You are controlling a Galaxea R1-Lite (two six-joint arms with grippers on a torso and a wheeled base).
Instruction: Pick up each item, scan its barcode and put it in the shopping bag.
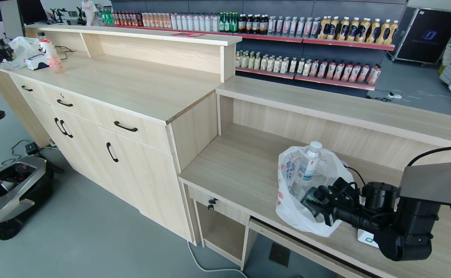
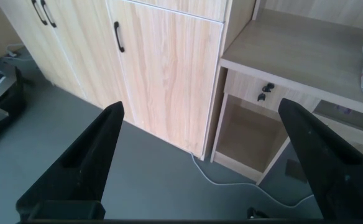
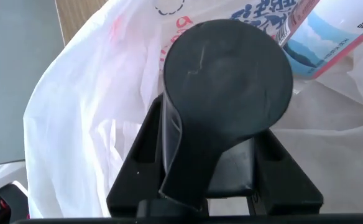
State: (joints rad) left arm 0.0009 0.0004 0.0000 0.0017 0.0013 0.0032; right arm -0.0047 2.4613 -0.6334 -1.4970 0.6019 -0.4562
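Head view: shopping bag [image 1: 293,210] sits near desk's [image 1: 233,166] front edge.

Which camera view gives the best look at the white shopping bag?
The head view: the whole shopping bag stands on the desk, a bottle inside. The right wrist view shows part of its plastic close up; the left wrist view, one edge.
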